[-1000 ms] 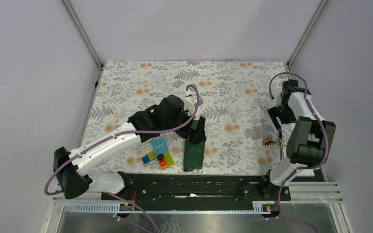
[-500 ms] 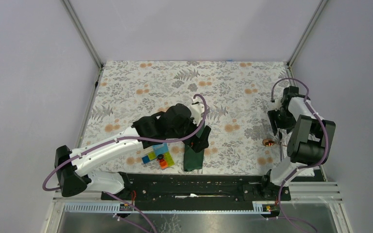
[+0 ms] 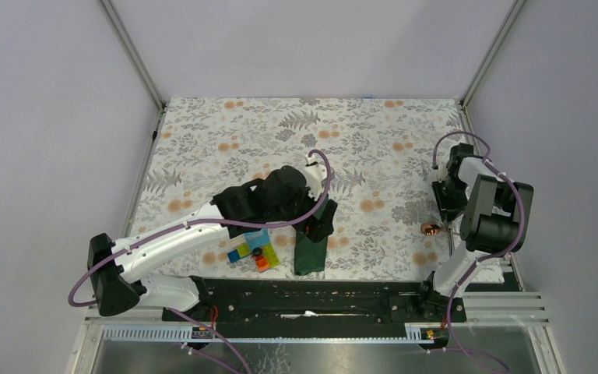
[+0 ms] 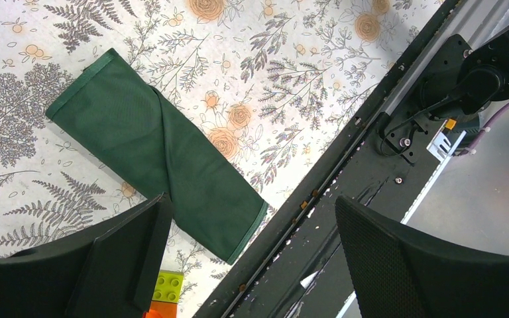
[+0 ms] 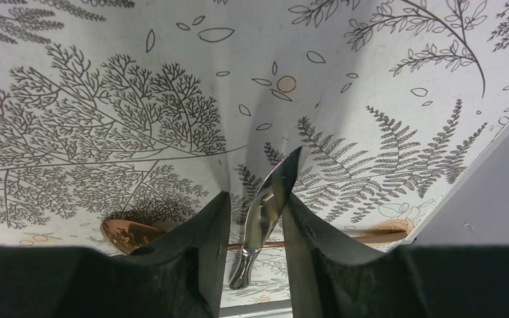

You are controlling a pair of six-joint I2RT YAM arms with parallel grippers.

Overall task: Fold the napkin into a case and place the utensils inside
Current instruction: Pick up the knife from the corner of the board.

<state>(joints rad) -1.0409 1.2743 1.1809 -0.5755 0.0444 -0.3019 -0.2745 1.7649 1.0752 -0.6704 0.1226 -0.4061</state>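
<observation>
The dark green napkin (image 3: 310, 251) lies folded into a long narrow case (image 4: 159, 159) near the table's front edge. My left gripper (image 3: 321, 220) hovers over its upper end, wide open (image 4: 250, 202) and empty. At the right edge, my right gripper (image 3: 445, 209) is down on the cloth with its fingers either side of the thin silver utensil (image 5: 272, 199). The blade leans on the right finger, and a small gap remains at the left finger (image 5: 212, 225). The copper spoon (image 5: 129, 233) lies crosswise beneath it, its bowl (image 3: 430, 228) to the left of the gripper.
A cluster of colourful plastic blocks (image 3: 253, 248) sits just left of the napkin, and a green block (image 4: 167, 286) shows below my left finger. The black base rail (image 3: 311, 296) runs along the table's near edge. The frame post and table edge stand close beside the right gripper.
The right jaws have narrowed round the silver utensil, and that wrist has dropped slightly. The left gripper moved right and nearer over the napkin a second ago, then held still.
</observation>
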